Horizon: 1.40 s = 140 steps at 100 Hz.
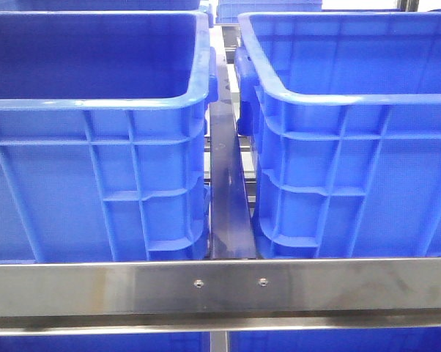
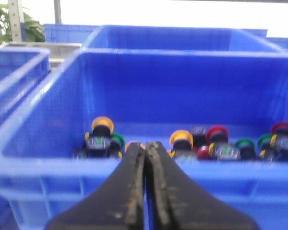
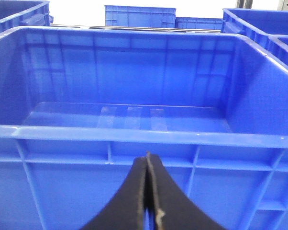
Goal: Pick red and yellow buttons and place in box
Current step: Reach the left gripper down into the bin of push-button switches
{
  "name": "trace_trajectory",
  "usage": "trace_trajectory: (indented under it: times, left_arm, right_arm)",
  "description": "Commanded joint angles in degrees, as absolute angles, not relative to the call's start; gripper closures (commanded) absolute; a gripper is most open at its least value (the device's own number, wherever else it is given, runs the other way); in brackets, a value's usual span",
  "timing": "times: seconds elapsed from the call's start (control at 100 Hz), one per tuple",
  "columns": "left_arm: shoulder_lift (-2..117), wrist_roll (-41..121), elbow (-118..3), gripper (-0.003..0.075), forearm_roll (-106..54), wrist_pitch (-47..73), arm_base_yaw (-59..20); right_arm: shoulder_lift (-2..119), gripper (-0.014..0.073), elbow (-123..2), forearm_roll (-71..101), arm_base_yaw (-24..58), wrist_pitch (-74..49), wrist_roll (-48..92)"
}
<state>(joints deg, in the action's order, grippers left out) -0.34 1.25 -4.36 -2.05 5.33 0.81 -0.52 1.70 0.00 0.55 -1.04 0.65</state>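
In the left wrist view a blue crate [image 2: 134, 165] holds several push buttons on its floor: yellow-capped ones [image 2: 102, 123] [image 2: 181, 138], red-capped ones [image 2: 216, 132] [image 2: 282, 128] and green ones [image 2: 245, 143]. My left gripper [image 2: 146, 143] is shut and empty, outside the crate's near wall, level with its rim. In the right wrist view a second blue crate [image 3: 134, 136] shows a bare floor. My right gripper [image 3: 147, 155] is shut and empty, just outside that crate's near wall below the rim. The front view shows both crates [image 1: 96, 99] [image 1: 352, 99] but no gripper and no buttons.
A steel rail [image 1: 220, 286] crosses the front view below the crates, and a dark bar [image 1: 226, 191] runs between them. More blue crates stand behind [image 2: 182, 36] [image 3: 139, 14] and to the sides [image 2: 15, 72] [image 3: 268, 24].
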Motion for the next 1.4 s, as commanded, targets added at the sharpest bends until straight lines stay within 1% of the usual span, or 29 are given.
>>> trace_trajectory:
  times: [0.0, 0.14, 0.41, 0.5, 0.55, 0.64, 0.69, 0.74, 0.81, 0.86, 0.89, 1.21, 1.39]
  left_arm:
    - [-0.47, 0.66, -10.22, 0.0740, -2.06, 4.36, 0.97]
    - [4.74, 0.66, -16.62, 0.0740, -2.16, 11.73, 0.97]
    - [19.61, 0.75, -28.48, 0.0739, -2.16, 23.15, 0.97]
    - [24.95, 0.75, -32.05, 0.0735, -2.16, 25.16, 0.97]
    - [27.75, 0.75, -33.62, 0.0715, -2.16, 25.27, 0.97]
    - [32.83, 0.75, -36.51, 0.0616, -2.16, 25.54, 0.97]
    - [35.55, 0.75, -38.07, 0.0538, -2.16, 26.10, 0.97]
    - [38.24, 1.11, -39.58, 0.0437, -2.16, 26.71, 0.97]
    - [42.33, 1.27, -42.17, 0.0326, -2.16, 28.09, 0.97]
    - [45.33, 1.27, -44.23, 0.0276, -2.52, 29.12, 0.97]
    - [47.42, 1.27, -45.76, 0.0260, -2.93, 29.66, 0.83]
    - [66.64, 2.94, -61.13, 0.0255, -3.46, 40.10, -4.61]
    - [77.65, 3.08, -68.67, 0.0258, -3.46, 45.96, -5.12]
  right_arm:
    - [-1.91, 0.0658, 0.69, 0.00, 0.70, 3.28, 1.10]
    - [-1.91, 0.0658, 0.69, 0.00, 0.70, 3.28, 1.10]
    - [-1.91, 0.0658, 0.69, 0.00, 0.70, 3.28, 1.10]
    - [-1.91, 0.0658, 0.69, 0.00, 0.70, 3.28, 1.10]
    - [-1.91, 0.0658, 0.69, 0.00, 0.70, 3.28, 1.10]
    - [-1.91, 0.0658, 0.69, 0.00, 0.70, 3.28, 1.10]
    - [-1.91, 0.0658, 0.69, 0.00, 0.70, 3.28, 1.10]
    - [-1.91, 0.0658, 0.69, 0.00, 0.70, 3.28, 1.10]
    - [-1.91, 0.0658, 0.69, 0.00, 0.70, 3.28, 1.10]
    - [-1.91, 0.0658, 0.69, 0.00, 0.70, 3.28, 1.10]
    - [-1.91, 0.0658, 0.69, 0.00, 0.70, 3.28, 1.10]
    - [-1.91, 0.0658, 0.69, 0.00, 0.70, 3.28, 1.10]
    - [-1.91, 0.0658, 0.69, 0.00, 0.70, 3.28, 1.10]
